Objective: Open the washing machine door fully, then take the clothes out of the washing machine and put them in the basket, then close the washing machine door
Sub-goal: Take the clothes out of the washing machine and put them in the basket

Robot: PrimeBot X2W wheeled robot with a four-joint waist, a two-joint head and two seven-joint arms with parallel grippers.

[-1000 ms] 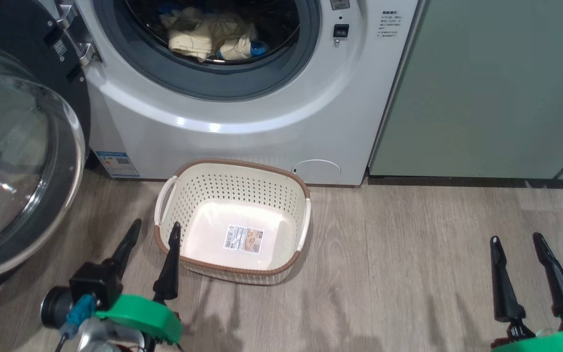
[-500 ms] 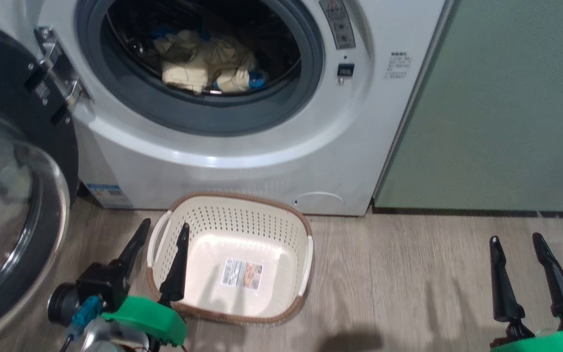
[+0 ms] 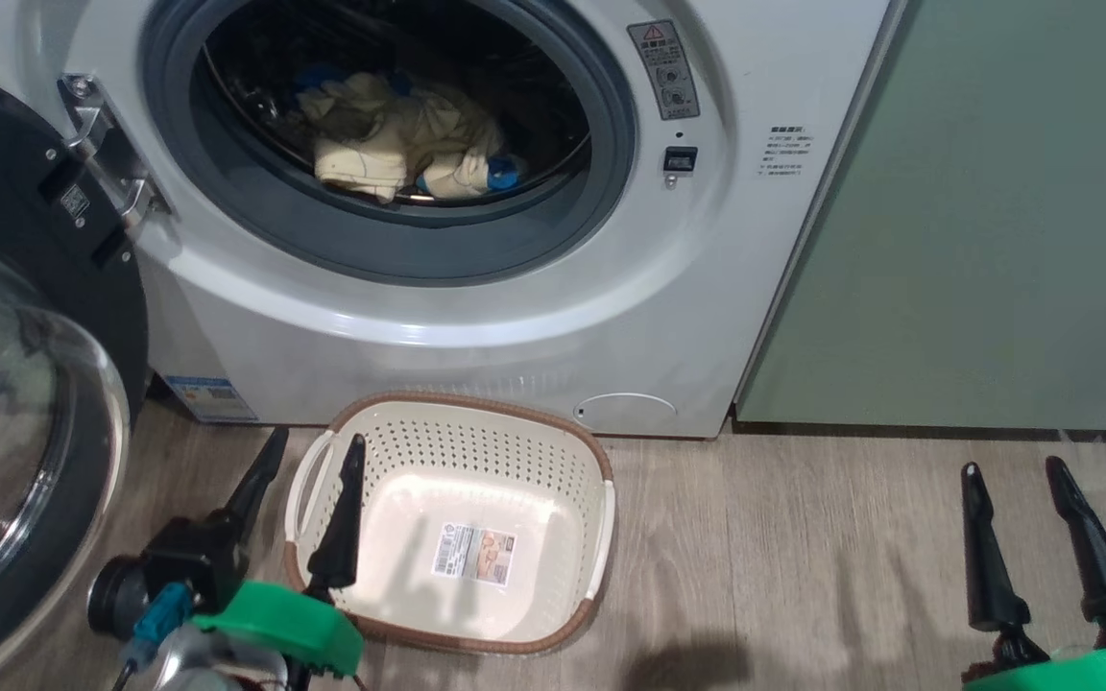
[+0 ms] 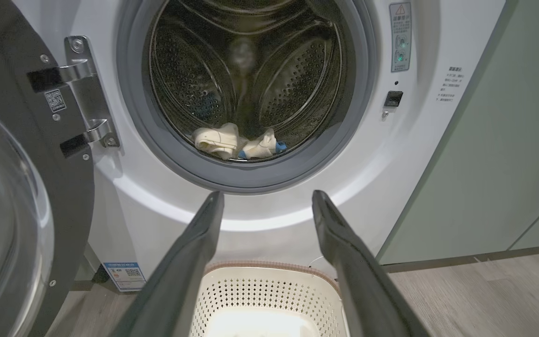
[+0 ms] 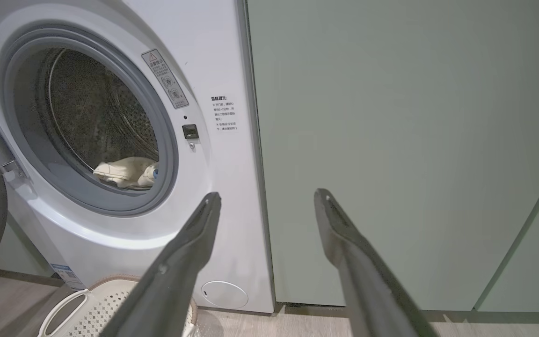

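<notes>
clothes (image 3: 399, 134) in the washing machine (image 3: 476, 317), basket (image 3: 601, 489) in front, door (image 3: 25, 403) left

Warning label (image 3: 665, 69) on the washing machine (image 3: 476, 365), right of the opening: a red triangle sign on top, and the print beneath is too small to read. Further right is a block of text (image 3: 783, 152), its characters illegible. The blue sticker (image 4: 124, 276) low on the left corner carries a QR code. A QR sticker (image 4: 55, 100) sits on the door (image 4: 63, 196) by the hinge. On the basket (image 3: 476, 451) base there's a label (image 3: 473, 555) with a barcode, wording unreadable.
</notes>
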